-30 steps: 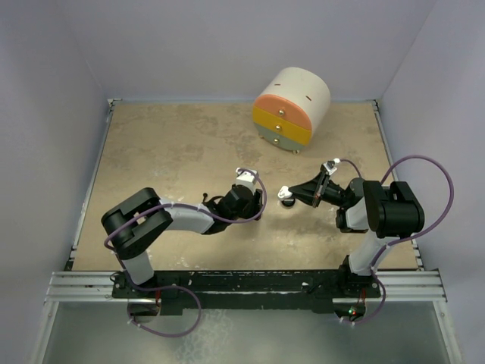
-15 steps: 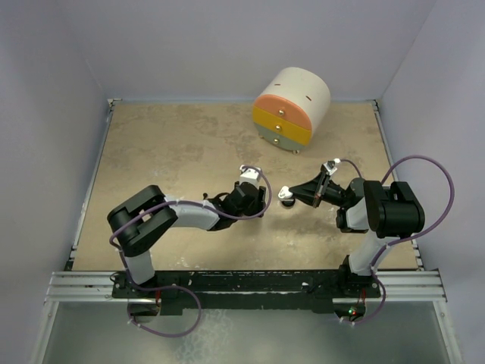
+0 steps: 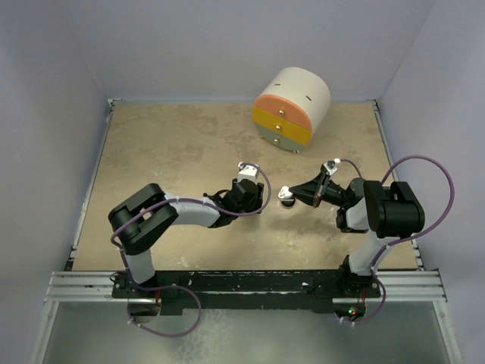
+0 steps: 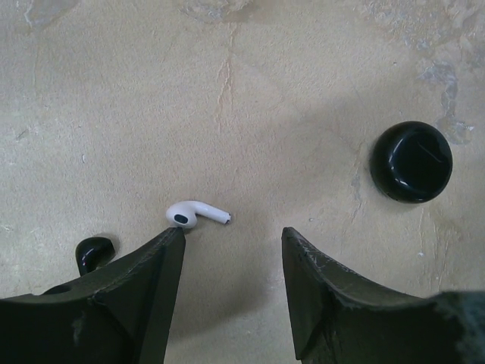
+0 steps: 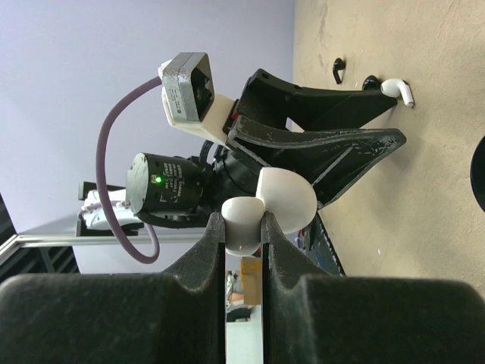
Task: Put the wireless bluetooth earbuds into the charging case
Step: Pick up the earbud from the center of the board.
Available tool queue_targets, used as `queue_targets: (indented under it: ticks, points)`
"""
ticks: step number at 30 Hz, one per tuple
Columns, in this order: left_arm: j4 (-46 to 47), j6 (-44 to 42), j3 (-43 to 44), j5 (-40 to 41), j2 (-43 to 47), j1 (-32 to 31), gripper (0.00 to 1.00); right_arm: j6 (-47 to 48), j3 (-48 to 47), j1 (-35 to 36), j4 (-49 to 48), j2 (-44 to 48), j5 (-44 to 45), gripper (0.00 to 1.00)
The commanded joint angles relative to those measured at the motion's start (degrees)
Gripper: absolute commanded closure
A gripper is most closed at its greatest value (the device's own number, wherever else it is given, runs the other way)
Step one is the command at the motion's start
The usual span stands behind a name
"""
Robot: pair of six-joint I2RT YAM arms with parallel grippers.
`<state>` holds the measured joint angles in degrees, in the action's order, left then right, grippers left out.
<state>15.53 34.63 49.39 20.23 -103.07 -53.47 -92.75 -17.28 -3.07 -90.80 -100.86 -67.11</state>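
At the centre of the overhead view, the left end effector [image 3: 255, 197] and the right end effector [image 3: 291, 195] face each other close together on the beige counter [image 3: 167, 144]. The left one is partly open. Its wrist view shows a white earbud [image 4: 194, 214] lying on its side on the counter at lower left of centre, stem pointing right, just off the tip of the finger on the frame's left. I cannot tell whether they touch.

The black round charging case [image 4: 411, 161] sits on the counter at the right of that frame, well apart from the earbud. A small black curved piece [image 4: 94, 254] lies at lower left, beside the same finger.

The right end effector is pressed together, pinching a white shell [image 5: 269, 203] of two rounded lobes, held clear of the counter. A cream-and-orange cylindrical drawer unit [image 3: 292, 108] stands at the overhead frame's upper centre-right.
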Motion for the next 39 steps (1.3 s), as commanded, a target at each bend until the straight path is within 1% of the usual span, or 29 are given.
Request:
queue_targets:
  ticks: [1,23,39]
  points:
    - [-3.0,-1.6,1.2,0.4,-1.6,0.6,0.46,1.3,-0.1,-0.4,-45.2,0.5,-1.6,1.00]
    - [-5.2,-4.1,5.3,0.1,-5.3,1.9,0.46,1.5,0.2,-0.8,-45.2,0.6,-1.8,1.00]
    - [-5.5,-5.8,6.9,-2.0,-6.5,1.9,0.49,1.6,0.2,-1.0,-45.2,0.2,-1.9,1.00]
